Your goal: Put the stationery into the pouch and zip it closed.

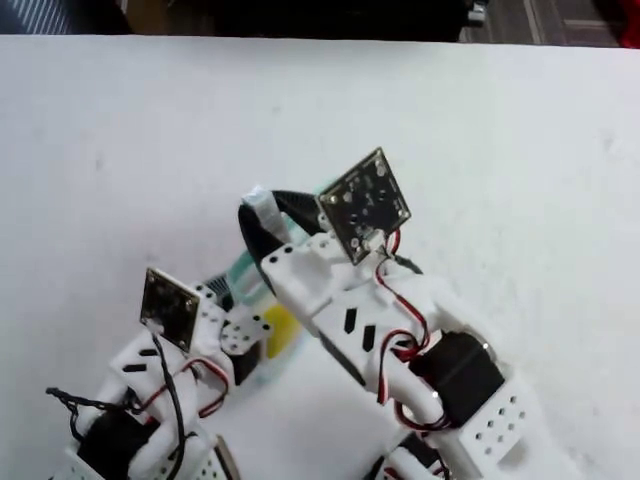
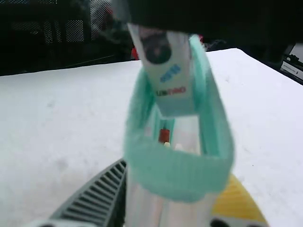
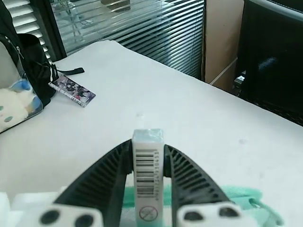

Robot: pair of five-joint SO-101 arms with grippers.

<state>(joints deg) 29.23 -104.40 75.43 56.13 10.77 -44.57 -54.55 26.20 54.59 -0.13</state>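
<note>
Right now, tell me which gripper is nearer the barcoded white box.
Right. The right gripper clamps the barcoded white box at the mouth of the pouch; the left gripper sits lower, holding its mint rim, apart from the box.

the table (image 1: 520, 130) is plain white. the pouch (image 2: 177, 177) has a mint green band round its mouth and clear sides. the stationery box (image 3: 147, 175) is white, with a black barcode on one face and a grey circle with blue and red print on another. the right gripper (image 3: 148, 146) has black ribbed fingers (image 3: 99, 179) on a white body. the left gripper (image 2: 176, 172) shows one grey ribbed finger and one yellow. red and black wires (image 1: 405, 310) cross the white arms (image 1: 300, 275). the far blinds (image 3: 142, 23) are striped light and dark.
</note>
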